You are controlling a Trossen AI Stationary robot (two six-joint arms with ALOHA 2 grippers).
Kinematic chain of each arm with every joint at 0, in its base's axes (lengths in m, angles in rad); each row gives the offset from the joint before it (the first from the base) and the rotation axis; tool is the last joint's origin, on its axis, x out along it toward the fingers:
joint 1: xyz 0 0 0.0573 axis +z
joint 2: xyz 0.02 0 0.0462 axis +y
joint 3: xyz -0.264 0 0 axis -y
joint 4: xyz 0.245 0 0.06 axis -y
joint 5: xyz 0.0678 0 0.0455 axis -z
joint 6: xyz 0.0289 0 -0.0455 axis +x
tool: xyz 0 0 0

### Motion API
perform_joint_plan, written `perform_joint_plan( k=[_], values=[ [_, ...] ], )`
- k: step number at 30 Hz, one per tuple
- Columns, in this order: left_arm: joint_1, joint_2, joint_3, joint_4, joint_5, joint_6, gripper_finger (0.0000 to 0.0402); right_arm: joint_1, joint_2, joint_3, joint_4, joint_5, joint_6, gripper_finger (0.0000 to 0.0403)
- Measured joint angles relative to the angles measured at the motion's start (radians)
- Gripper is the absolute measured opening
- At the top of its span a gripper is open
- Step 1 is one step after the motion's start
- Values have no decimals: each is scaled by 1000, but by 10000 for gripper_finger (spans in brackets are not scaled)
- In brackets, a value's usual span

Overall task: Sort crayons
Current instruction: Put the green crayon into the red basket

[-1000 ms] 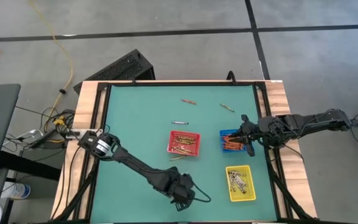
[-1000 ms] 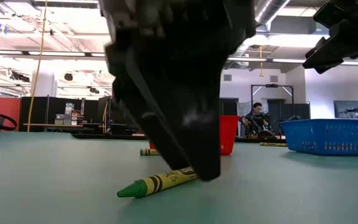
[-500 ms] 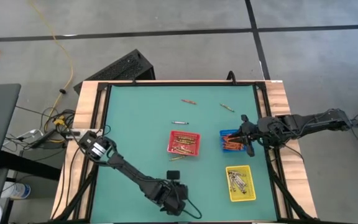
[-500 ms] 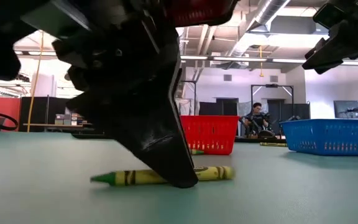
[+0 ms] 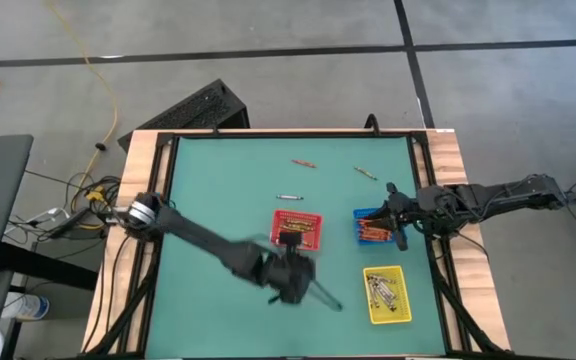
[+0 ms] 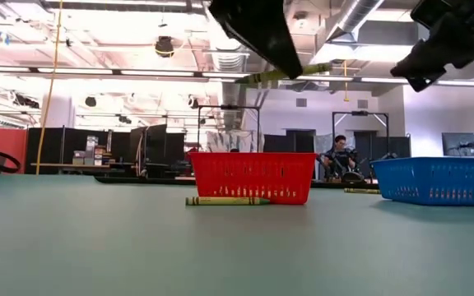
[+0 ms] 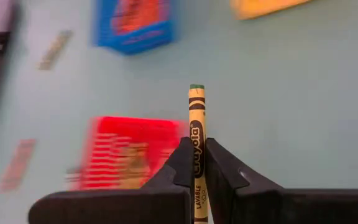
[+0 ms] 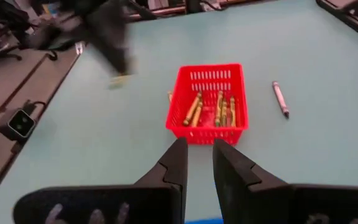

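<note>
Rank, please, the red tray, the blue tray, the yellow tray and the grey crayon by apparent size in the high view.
1. Red tray
2. Yellow tray, close to the red one
3. Blue tray, partly hidden by the right arm, so unsure
4. Grey crayon

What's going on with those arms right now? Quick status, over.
Left gripper shut on yellow-green crayon, lifted near red tray. Right gripper waits over blue tray. Nothing in the way.

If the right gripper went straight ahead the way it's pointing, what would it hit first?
Probably the red tray: it sits right in line beyond the right gripper, with bare table between them. The gripper hangs above the table, so it might pass over.
</note>
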Motion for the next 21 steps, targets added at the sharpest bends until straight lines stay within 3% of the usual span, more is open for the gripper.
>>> perform_joint_plan(
  k=[6, 11, 21],
  values=[
    [172, -30, -10, -107, 194, 97, 1, 17, 61, 0, 87, 0, 3, 72],
    [233, -21, -109, 12, 324, 198, 1, 18, 104, 0, 112, 0, -13, 72],
    [271, -23, -242, 122, 415, 163, 0, 23, 106, 0, 108, 0, 16, 72]
  ],
)
